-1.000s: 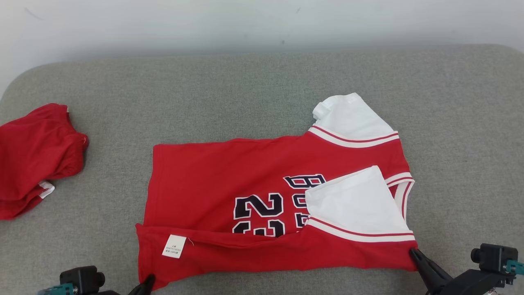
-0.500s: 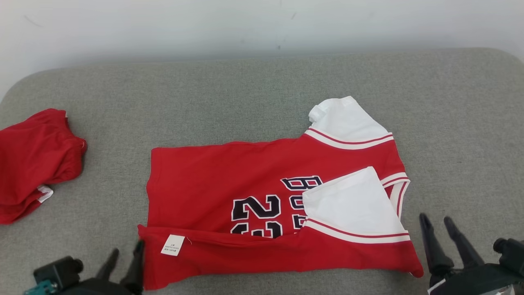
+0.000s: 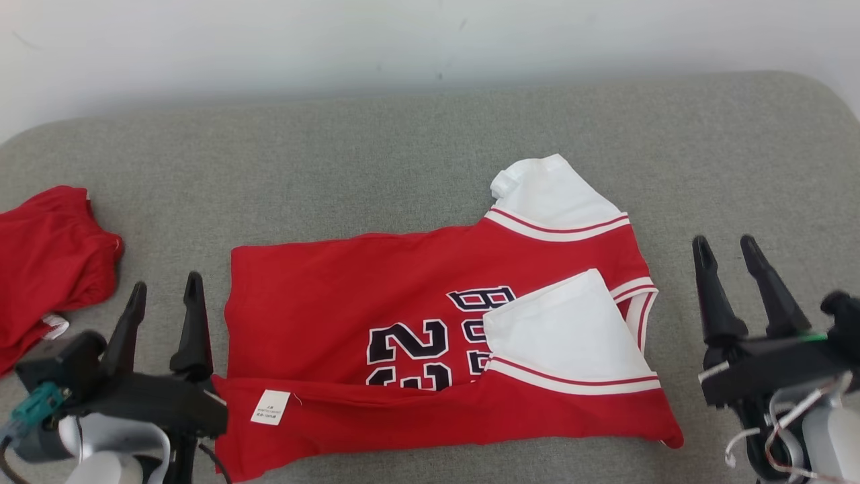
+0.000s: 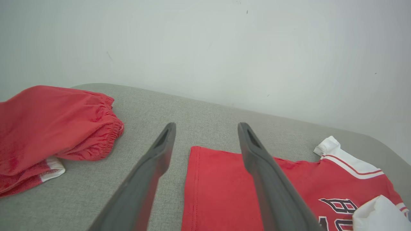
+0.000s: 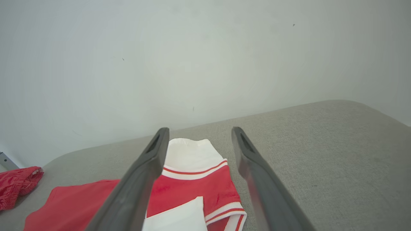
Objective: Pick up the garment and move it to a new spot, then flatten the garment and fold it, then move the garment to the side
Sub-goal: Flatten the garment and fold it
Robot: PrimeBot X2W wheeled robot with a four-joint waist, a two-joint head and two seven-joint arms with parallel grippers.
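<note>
The garment (image 3: 349, 296), a red jersey with white sleeves and dark numbers, lies on the grey cushion with its near edge folded over, a white label showing. In the left wrist view the garment (image 4: 221, 189) lies under and right of my fingers. The right wrist view shows its white sleeve and red shoulder, the garment (image 5: 196, 183). My left gripper (image 3: 166, 288) stands open, lifted just left of the jersey's hem, holding nothing. Off the jersey's collar end, my right gripper (image 3: 724, 245) is open and empty too.
Red shorts (image 3: 47, 262) lie bunched at the cushion's left edge, also red shorts (image 4: 48, 128) in the left wrist view. The grey cushion (image 3: 403, 154) has rounded corners and meets a pale wall (image 3: 403, 40) behind. Bare cushion lies behind and right of the jersey.
Both grippers let go of the jersey's near corners, opened and rose away from the cushion. The folded near edge stays where it was laid. The head view has shifted slightly.
</note>
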